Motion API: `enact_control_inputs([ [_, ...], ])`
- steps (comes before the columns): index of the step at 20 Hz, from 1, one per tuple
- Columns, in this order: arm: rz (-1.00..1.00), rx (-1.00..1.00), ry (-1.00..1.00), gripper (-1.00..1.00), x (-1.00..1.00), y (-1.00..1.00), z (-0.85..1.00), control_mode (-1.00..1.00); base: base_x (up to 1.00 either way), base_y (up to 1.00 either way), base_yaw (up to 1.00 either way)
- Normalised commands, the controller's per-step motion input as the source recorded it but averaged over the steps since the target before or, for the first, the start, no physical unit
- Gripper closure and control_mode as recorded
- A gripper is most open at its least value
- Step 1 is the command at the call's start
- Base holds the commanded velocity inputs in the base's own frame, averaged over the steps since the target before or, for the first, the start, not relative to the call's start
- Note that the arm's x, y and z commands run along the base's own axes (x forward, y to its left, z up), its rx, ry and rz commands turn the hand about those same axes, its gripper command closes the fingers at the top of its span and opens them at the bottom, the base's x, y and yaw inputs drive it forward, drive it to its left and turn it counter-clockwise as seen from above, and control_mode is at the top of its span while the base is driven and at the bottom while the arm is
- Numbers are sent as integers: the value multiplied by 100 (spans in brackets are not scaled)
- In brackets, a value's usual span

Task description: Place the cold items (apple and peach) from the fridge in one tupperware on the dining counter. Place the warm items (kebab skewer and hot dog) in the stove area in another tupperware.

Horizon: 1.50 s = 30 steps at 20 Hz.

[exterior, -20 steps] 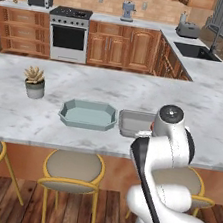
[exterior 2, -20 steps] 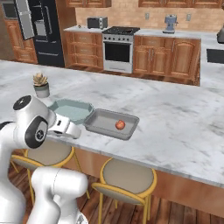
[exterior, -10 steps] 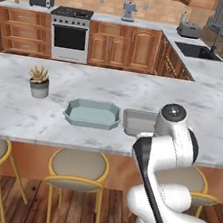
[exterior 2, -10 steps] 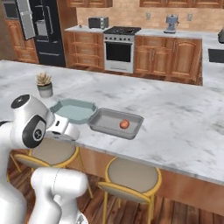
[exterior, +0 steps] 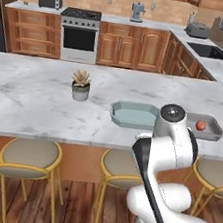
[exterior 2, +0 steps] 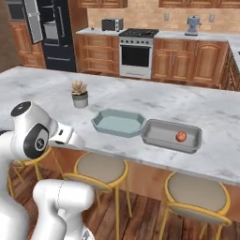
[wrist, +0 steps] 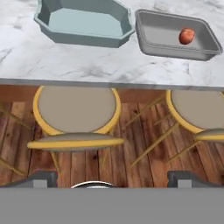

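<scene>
From my remote station, the right base view gives me the fridge (exterior 2: 51, 33) at the far left of the back wall, one door swung open; the left base view gives me instead the sink (exterior: 208, 50) on the side counter right of the stove (exterior: 80, 34). Both base views show the dining counter (exterior: 30, 96) carrying the teal tray (exterior: 134, 115), empty, with the grey tray (exterior: 207, 128) just beside it. The grey tray holds one round red-orange fruit (wrist: 187, 36); I cannot tell whether it is the apple or the peach. A potted plant (exterior: 80, 84) stands on the counter on the far side of the teal tray from the grey one. The arm is folded up in front of the stools (wrist: 76, 109), its gripper above counter height. In the hand view the gripper (wrist: 113, 178) looks across the stools toward both trays, its fingertips (wrist: 41, 177) spread wide, with nothing between them.
</scene>
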Motion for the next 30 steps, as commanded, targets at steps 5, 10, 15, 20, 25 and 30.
enact_control_inputs([
  [5,0,0,0,-100,0,0,0,100,-14,100,-12],
  [10,0,0,0,-100,0,0,0,100,0,100,-8],
  [15,0,0,0,-100,0,0,0,100,-16,100,-1],
  [20,0,0,0,-100,0,0,0,100,-11,100,0],
  [25,0,0,0,-100,0,0,0,100,0,100,0],
  [30,0,0,0,-100,0,0,0,100,0,100,0],
])
